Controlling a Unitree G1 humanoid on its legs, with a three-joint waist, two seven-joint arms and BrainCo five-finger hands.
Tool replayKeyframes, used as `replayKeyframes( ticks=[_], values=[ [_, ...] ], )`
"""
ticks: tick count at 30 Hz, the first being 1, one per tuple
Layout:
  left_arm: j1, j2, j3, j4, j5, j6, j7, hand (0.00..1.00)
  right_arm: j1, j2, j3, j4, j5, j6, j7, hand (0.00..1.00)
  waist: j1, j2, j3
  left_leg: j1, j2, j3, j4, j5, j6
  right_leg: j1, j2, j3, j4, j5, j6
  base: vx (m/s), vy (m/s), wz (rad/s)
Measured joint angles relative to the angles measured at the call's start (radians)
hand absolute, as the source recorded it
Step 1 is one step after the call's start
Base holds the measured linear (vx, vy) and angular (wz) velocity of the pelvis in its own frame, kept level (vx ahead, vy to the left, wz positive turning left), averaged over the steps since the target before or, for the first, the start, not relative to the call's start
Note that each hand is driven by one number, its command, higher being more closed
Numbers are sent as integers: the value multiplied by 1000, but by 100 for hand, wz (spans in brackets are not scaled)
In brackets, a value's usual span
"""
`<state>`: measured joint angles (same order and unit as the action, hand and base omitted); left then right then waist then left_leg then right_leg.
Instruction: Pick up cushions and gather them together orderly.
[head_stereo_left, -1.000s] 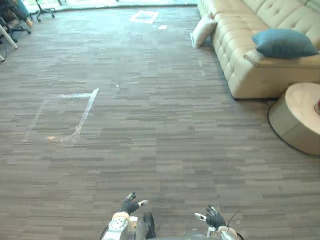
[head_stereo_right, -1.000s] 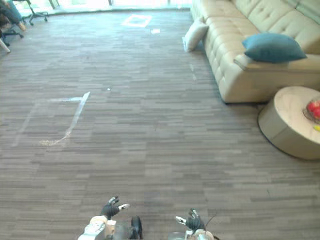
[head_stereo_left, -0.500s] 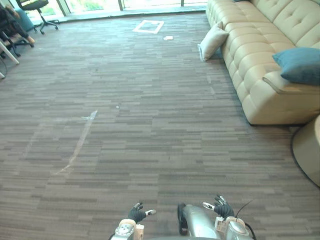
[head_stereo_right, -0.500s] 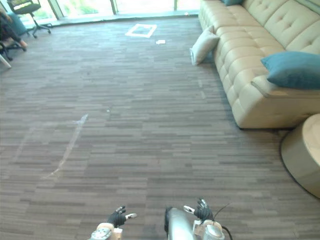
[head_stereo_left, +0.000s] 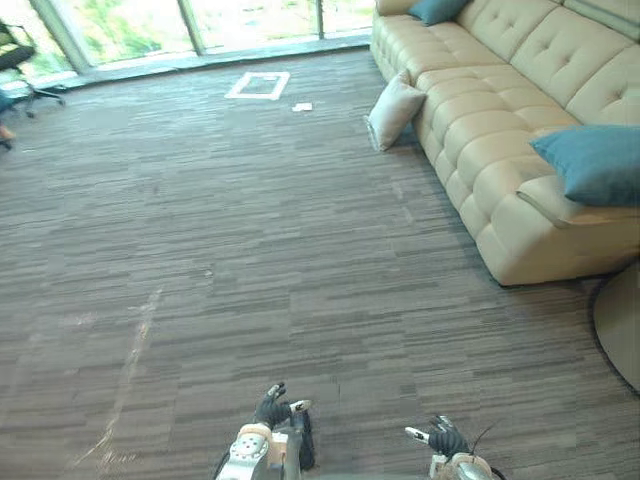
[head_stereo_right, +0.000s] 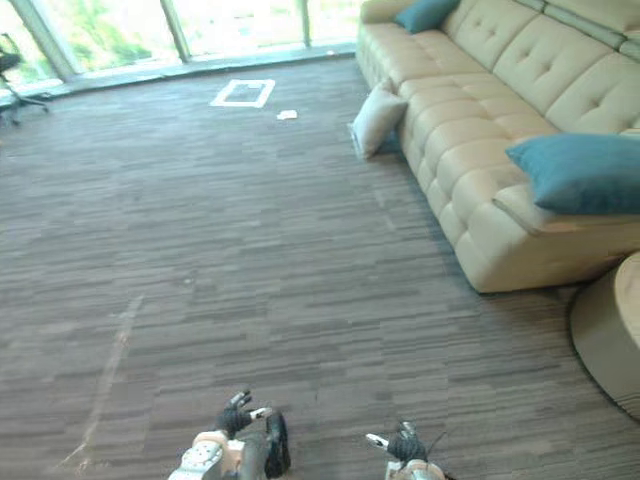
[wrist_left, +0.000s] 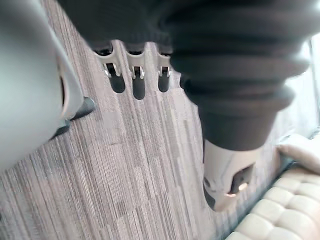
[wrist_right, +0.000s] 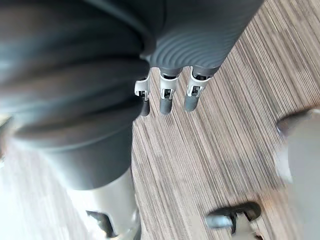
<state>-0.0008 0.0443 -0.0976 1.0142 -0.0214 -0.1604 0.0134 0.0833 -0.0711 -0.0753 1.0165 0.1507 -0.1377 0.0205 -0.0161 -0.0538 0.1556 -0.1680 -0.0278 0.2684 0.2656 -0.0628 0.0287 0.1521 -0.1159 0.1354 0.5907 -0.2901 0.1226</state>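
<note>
Approach step. The left robot hand (head_stereo_left: 272, 408) and right robot hand (head_stereo_left: 440, 438) hang low, fingers relaxed, empty. A cream cushion (head_stereo_left: 393, 110) stands on the floor (head_stereo_left: 250, 250), leaning against the sofa (head_stereo_left: 480, 130). A teal cushion (head_stereo_left: 592, 165) lies on the sofa's near end, a second teal cushion (head_stereo_left: 435, 10) on its far end. Next, judged: close in on the cream cushion.

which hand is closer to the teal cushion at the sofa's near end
Right. The teal cushion lies ahead-right of the right hand; the left hand is farther left.

Two teal cushions (head_stereo_left: 592, 163), one cream cushion (head_stereo_left: 393, 111) — beige tufted sofa (head_stereo_left: 482, 150), grey-brown streaked carpet (head_stereo_left: 250, 250).
</note>
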Motion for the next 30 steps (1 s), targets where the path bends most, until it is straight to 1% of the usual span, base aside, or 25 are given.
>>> replayKeyframes(
  ticks=[1,2,3,5,7,8,10,11,12,13,14,15,16,17,18,19,20,21,23,24,25,27,28,29,30],
  values=[
    [-5,6,-5,16,0,6,0,0,-1,3,1,-2,-17,-2,1,0,-5,-8,3,71,-26,-13,-3,-72,12,-82,-5,25,255,120,150,564,206,29],
    [-5,8,-9,22,1,9,1,0,-2,3,2,-2,-23,-2,2,0,-5,-9,3,93,-32,-19,-3,-87,15,-106,-8,24,318,128,144,552,157,23],
    [-6,18,-23,40,2,17,1,0,-3,1,2,-14,-32,-2,3,0,-5,-8,3,183,-37,-29,-26,-121,14,-176,-11,-11,462,96,77,548,120,6],
    [-7,30,-44,57,3,20,2,0,-5,-4,5,-23,-34,-12,4,0,-14,15,5,328,-30,-54,-116,-143,20,-291,-6,-105,467,4,-65,625,76,16],
    [-8,27,-50,79,3,24,1,0,-29,-14,0,-29,-32,-21,6,0,-48,38,10,410,5,-87,-153,-173,21,-408,33,-175,325,-47,-101,578,-47,42],
    [-8,25,-50,80,1,26,1,0,-30,-16,0,-33,-31,-22,6,0,-51,43,10,419,13,-90,-157,-177,24,-424,41,-184,290,-47,-100,712,-125,52],
    [-8,21,-49,78,-2,35,1,0,-28,-24,-4,-57,-30,-22,5,0,-61,48,13,462,42,-96,-167,-189,37,-498,66,-193,-7,27,-90,540,-135,52],
    [-7,21,-48,77,-2,36,1,0,-23,-27,-4,-57,-30,-21,3,0,-64,40,10,493,42,-99,-184,-193,30,-506,64,-192,-177,108,-83,687,-192,67],
    [3,19,-46,81,-2,38,2,0,-20,-41,-5,-52,-28,-18,0,0,-74,41,7,546,51,-113,-196,-213,-5,-499,71,-189,-237,287,-106,729,-195,55],
    [5,10,-42,84,-3,38,2,0,-23,-45,-6,-46,-28,-16,0,0,-73,45,1,561,64,-118,-192,-214,-7,-507,79,-185,-200,315,-134,868,-249,31],
    [5,-3,-25,86,-3,37,2,0,-28,-53,-9,-40,-32,-10,-1,0,-66,70,-2,562,89,-120,-162,-192,-43,-522,85,-192,-113,255,-155,540,-185,12],
    [8,-11,-7,91,-3,38,2,0,-27,-50,-31,-44,-31,-10,-1,0,-67,76,4,557,90,-127,-109,-160,-93,-518,73,-204,-51,202,-168,759,-316,25],
    [15,-31,35,86,-2,38,3,0,-17,-54,-42,-48,-31,-5,-3,0,-83,84,5,504,112,-145,90,-110,-167,-464,76,-231,-33,127,-177,732,-312,33],
    [20,-52,86,71,-3,37,3,0,-8,-64,-38,-59,-31,-4,-3,0,-83,101,14,388,171,-150,383,-34,-241,-386,96,-238,-71,93,-186,727,-285,23],
    [21,-55,97,65,-3,37,3,0,-7,-67,-38,-61,-30,-3,-3,0,-83,110,17,354,195,-146,478,-29,-250,-357,107,-242,-89,88,-189,575,-165,-1],
    [29,-60,125,37,-4,37,2,0,-4,-68,-36,-61,-28,1,-7,0,-74,117,26,263,264,-107,714,-41,-237,-248,140,-245,-149,71,-210,541,-132,-19],
    [37,-58,140,14,-4,37,4,0,1,-61,-32,-61,-20,0,-11,0,-64,109,28,217,291,-69,788,-71,-207,-173,149,-240,-196,61,-222,505,-135,-28],
    [39,-51,142,2,-8,33,4,0,7,-48,-33,-57,-13,0,-15,0,-60,89,32,165,297,-21,783,-114,-156,-86,148,-226,-256,54,-229,367,-111,-23],
    [39,-50,141,-13,-22,18,4,0,6,-43,-26,-54,-11,0,-17,0,-39,81,32,85,284,49,656,-170,-125,9,141,-193,-340,53,-227,424,-98,-45],
    [39,-49,137,-24,-23,10,5,0,8,-43,-26,-54,-12,2,-19,0,-34,81,33,28,241,51,486,-175,-120,54,130,-176,-381,48,-216,437,-51,-50],
    [39,-50,137,-26,-23,10,4,0,9,-43,-26,-54,-12,2,-19,0,-34,82,33,16,226,49,441,-174,-121,63,128,-173,-391,46,-213,458,45,-43],
    [39,-47,117,-31,-23,-1,6,0,10,-43,-26,-51,-13,4,-20,0,-30,85,34,-27,146,6,81,-103,-139,118,109,-137,-443,27,-193,522,110,-50],
    [39,-50,104,-33,-24,-3,8,0,9,-48,-25,-49,-13,3,-21,0,-22,104,28,-60,135,-39,-85,-36,-179,151,118,-103,-484,16,-174,410,160,-60],
    [39,-50,97,-35,-24,-3,8,0,9,-50,-23,-46,-13,3,-22,0,-18,111,25,-81,139,-45,-98,-29,-174,165,123,-93,-498,8,-165,550,266,-76],
    [38,-46,88,-42,-24,-3,8,0,18,-48,-21,-41,-14,3,-23,0,-8,110,23,-97,141,-46,-86,8,-135,201,117,-66,-505,-20,-148,733,385,-75]
  ],
)
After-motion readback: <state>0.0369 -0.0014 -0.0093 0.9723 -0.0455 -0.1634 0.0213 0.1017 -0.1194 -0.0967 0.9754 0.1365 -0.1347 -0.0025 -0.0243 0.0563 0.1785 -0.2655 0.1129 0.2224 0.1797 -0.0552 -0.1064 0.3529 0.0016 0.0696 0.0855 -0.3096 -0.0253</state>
